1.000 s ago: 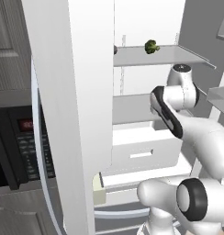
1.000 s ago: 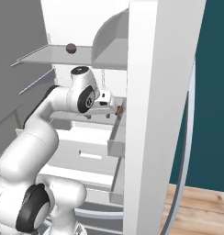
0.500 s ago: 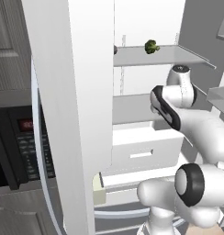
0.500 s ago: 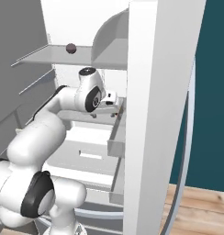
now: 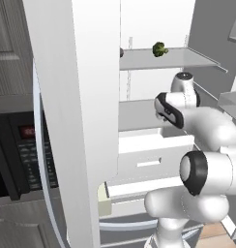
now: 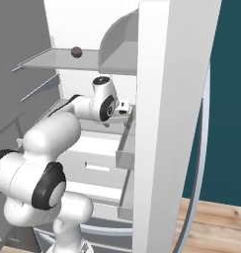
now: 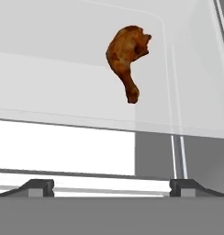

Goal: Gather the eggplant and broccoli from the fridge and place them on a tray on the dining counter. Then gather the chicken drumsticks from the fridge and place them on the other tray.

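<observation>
Brown and glossy, a roasted chicken drumstick (image 7: 126, 57) lies on a pale translucent fridge shelf (image 7: 63, 82) in the hand view, its thick meaty end toward the top of that view and its narrow bone end pointing down toward the camera. It sits well apart from the tool (image 7: 112, 187), whose two small dark fingertips (image 7: 38, 186) stand at the bottom of the view as wide apart as they go, with nothing between them.

From the left base view, the white arm with dark joints (image 5: 187, 109) reaches into the open white fridge (image 5: 154, 145), its wrist level with the middle shelf, just above a white pulled-out drawer (image 5: 151, 155). A small green broccoli floret (image 5: 159, 48) rests on the grey upper shelf (image 5: 168, 59), higher than the arm. In the right base view a small dark round eggplant (image 6: 76, 51) sits on that same upper shelf, near its back. A tall white fridge door (image 5: 76, 121) stands open at the left, and a black microwave with a keypad (image 5: 23, 155) shows beyond it.
</observation>
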Robot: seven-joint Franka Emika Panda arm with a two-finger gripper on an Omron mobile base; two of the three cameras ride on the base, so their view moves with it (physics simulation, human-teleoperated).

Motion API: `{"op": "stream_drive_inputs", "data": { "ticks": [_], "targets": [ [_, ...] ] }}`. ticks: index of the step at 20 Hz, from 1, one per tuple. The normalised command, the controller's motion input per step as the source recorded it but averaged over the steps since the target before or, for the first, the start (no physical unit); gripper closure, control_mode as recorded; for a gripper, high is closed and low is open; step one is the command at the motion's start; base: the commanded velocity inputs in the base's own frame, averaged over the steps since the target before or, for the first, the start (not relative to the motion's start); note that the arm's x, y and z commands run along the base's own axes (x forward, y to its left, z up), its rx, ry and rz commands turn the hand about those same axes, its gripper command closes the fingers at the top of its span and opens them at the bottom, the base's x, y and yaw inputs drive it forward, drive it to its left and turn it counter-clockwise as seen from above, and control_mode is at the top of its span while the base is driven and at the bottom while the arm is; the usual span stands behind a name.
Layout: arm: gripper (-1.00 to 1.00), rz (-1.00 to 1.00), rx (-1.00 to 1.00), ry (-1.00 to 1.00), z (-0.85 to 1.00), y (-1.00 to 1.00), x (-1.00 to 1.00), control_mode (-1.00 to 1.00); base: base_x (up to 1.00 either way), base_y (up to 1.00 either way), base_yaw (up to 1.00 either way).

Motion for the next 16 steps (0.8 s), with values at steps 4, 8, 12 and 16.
{"op": "stream_drive_inputs", "data": {
  "ticks": [4,8,12,16],
  "targets": [
    [-1.00,0.00,0.00,0.02,-0.23,-0.13,0.40,-1.00,0.00,0.00,0.00],
    [-1.00,0.00,0.00,0.03,-0.24,-0.11,0.39,-1.00,0.00,0.00,0.00],
    [-1.00,0.00,0.00,0.03,-0.24,-0.10,0.39,-1.00,0.00,0.00,0.00],
    [-1.00,0.00,0.00,0.02,-0.21,-0.09,0.37,-1.00,0.00,0.00,0.00]
  ]
}}
